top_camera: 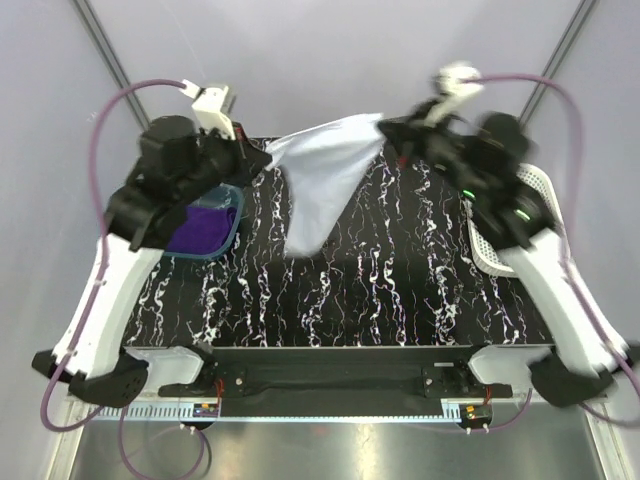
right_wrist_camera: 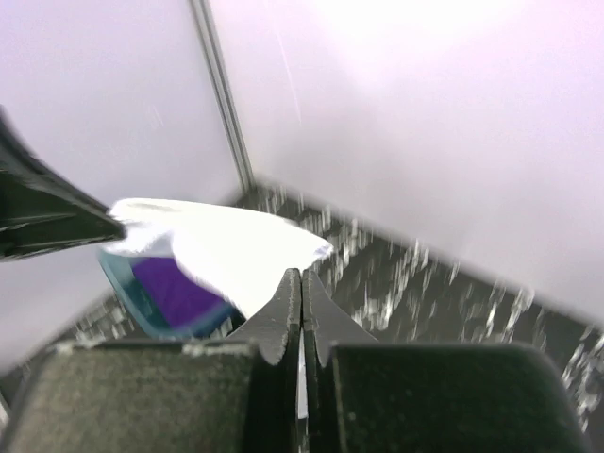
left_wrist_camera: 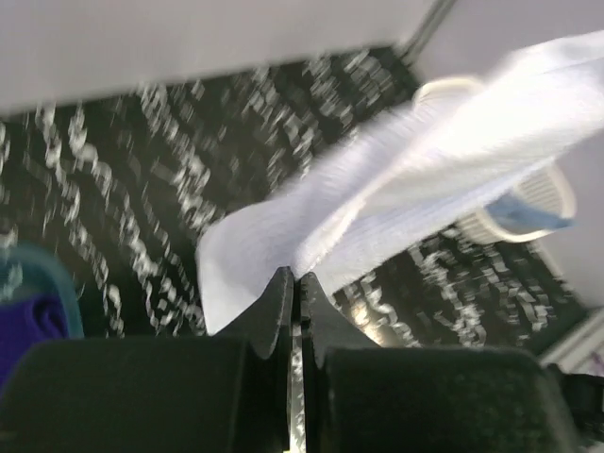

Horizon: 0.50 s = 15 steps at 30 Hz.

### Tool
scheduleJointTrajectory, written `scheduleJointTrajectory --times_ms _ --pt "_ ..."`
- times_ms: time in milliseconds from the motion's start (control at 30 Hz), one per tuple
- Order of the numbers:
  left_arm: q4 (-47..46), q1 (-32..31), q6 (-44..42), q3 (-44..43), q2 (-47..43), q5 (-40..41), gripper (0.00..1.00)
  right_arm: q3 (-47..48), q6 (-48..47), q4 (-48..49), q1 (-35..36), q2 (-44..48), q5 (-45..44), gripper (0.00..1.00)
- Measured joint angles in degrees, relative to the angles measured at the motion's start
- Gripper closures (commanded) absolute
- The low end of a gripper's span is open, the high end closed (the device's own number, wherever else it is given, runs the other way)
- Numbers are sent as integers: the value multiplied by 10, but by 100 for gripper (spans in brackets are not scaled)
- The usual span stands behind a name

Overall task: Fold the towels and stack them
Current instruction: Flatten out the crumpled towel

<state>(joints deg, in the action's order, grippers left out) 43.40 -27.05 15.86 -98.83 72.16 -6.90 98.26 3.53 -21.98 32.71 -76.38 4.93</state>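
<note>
The white towel (top_camera: 320,180) hangs in the air over the back of the table, stretched between both arms, its lower corner drooping toward the tabletop. My left gripper (top_camera: 268,158) is shut on its left corner, seen close in the left wrist view (left_wrist_camera: 297,278) where the white towel (left_wrist_camera: 415,179) runs off to the right. My right gripper (top_camera: 385,128) is shut on the right corner (right_wrist_camera: 302,276). The purple towel (top_camera: 200,228) lies in the teal tray (top_camera: 237,215). A light blue towel (left_wrist_camera: 528,212) shows in the basket (left_wrist_camera: 557,189).
The white mesh basket (top_camera: 490,250) stands at the table's right edge, under my right arm. The teal tray sits at the left, below my left arm. The black marbled tabletop (top_camera: 380,290) lies between them.
</note>
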Motion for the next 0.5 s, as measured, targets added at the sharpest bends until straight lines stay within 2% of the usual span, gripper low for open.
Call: scheduleJointTrajectory --times_ms 133,200,333,500 --pt "-2 -24 -3 -70 -43 -70 100 -60 -1 37 3 188 12 100" --pt "-10 -41 4 -94 -55 -122 100 -84 7 48 7 242 31 100" --pt "-12 -49 21 -114 -64 -169 100 -110 30 53 6 270 53 100" --pt "21 -49 25 -144 -49 -169 100 -116 49 52 5 258 52 100"
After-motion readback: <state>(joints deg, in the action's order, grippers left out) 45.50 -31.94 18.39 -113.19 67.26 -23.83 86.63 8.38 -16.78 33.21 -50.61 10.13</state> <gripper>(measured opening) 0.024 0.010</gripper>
